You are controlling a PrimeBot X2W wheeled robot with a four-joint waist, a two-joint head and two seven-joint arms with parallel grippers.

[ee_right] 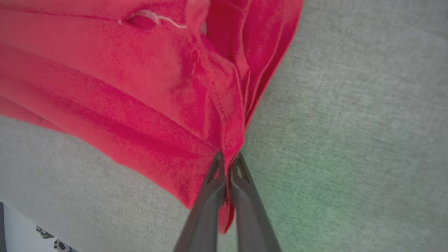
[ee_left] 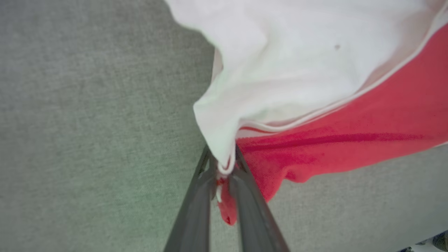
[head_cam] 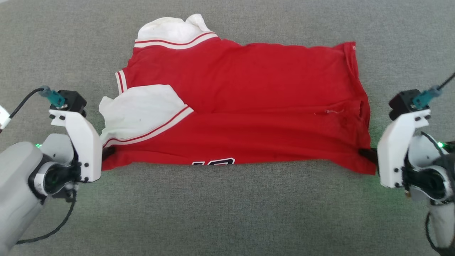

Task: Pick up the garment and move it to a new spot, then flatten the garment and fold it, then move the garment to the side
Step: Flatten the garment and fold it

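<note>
Head view: the red jersey T-shirt [head_cam: 249, 106] lies across mid-frame on the grey cloth surface [head_cam: 227, 213] and looks part-folded. The left gripper [head_cam: 108, 152], lower left, and the right gripper [head_cam: 366, 153], lower right, each pinch a near corner. Folding seems in hand, and next both should open and let go. The rumpled white sleeve [head_cam: 142, 110] at centre left could slip.

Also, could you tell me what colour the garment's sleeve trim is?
The sleeve trim is white with a red stripe; the head view shows it best.
</note>
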